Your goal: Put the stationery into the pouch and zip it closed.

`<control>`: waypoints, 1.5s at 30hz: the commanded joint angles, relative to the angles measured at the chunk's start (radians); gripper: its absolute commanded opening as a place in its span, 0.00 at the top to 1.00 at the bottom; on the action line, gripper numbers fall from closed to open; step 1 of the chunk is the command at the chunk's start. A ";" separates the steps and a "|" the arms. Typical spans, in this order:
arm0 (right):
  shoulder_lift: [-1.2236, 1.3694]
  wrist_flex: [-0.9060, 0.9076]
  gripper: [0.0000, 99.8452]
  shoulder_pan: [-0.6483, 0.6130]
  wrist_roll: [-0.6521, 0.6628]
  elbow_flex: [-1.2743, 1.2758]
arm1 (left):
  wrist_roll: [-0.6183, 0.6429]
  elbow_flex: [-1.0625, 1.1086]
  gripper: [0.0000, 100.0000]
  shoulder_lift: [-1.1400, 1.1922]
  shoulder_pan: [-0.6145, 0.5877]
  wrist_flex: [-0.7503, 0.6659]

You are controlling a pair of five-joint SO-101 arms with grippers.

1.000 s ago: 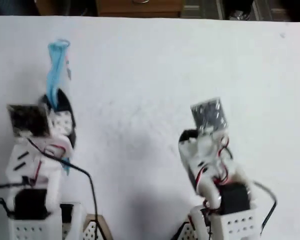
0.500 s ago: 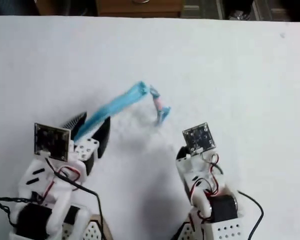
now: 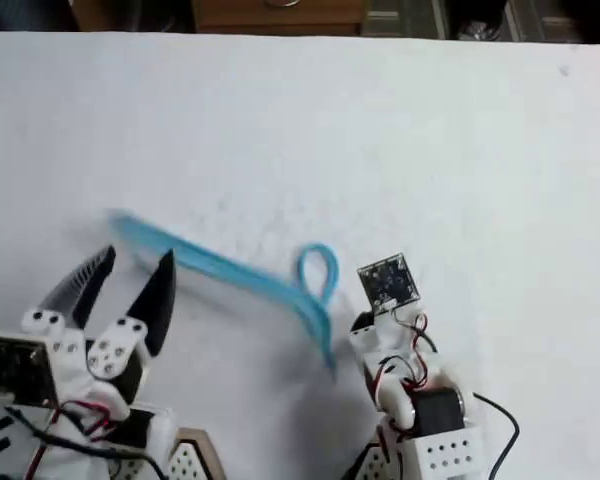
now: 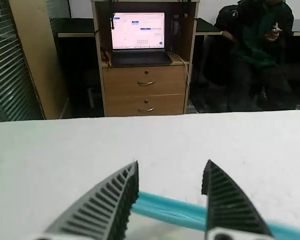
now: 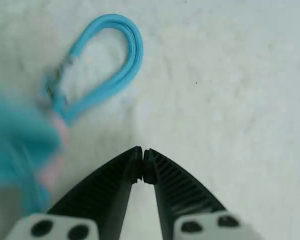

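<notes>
Left claw (image 3: 138,256) has sprung wide and dropped the blue pouch (image 3: 220,265) on the table (image 3: 430,130) by the clenched right claw (image 5: 142,150) — no zipping yet, I'd say.

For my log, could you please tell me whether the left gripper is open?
Open: the left gripper has its fingers well apart.

The pouch (image 3: 220,265) is sky blue. Its loop strap (image 5: 115,55) is the same blue, with a pink patch (image 5: 60,135) where it joins the pouch. Under the pouch the worktop (image 3: 430,130) is plain white. The left gripper (image 3: 138,254) has black ribbed fingers (image 4: 115,200) on a white body. The right gripper (image 5: 142,150) has the same colours, with red and black wires (image 3: 408,362).
</notes>
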 commanded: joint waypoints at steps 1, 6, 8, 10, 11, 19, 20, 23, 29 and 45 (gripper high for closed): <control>-0.004 -0.019 0.98 0.007 0.006 0.000 | 0.008 -0.049 0.78 0.005 -0.012 0.078; -0.004 -0.015 0.98 0.007 0.006 0.002 | 0.006 -0.018 0.83 0.005 -0.111 0.078; -0.004 -0.013 0.98 0.005 0.006 0.008 | -0.002 0.054 0.91 0.005 -0.220 0.029; -0.001 -0.008 0.98 0.004 0.006 0.023 | -0.095 0.147 0.97 0.005 -0.312 -0.054; -0.002 0.005 0.98 0.005 0.006 0.021 | -0.147 0.198 0.98 0.005 -0.344 -0.089; -0.002 0.030 0.98 0.007 0.006 0.021 | -0.189 0.620 0.98 0.005 -0.400 -0.311; -0.002 0.030 0.98 0.007 0.006 0.021 | -0.189 0.663 0.98 0.005 -0.404 -0.330; -0.001 0.036 0.98 0.007 0.006 0.021 | -0.189 0.761 0.98 0.005 -0.458 -0.396; -0.002 0.093 0.98 0.007 0.006 0.021 | -0.196 0.899 0.98 0.005 -0.509 -0.466; -0.001 0.137 0.98 0.005 0.002 0.021 | -0.198 1.014 0.98 0.007 -0.211 -0.457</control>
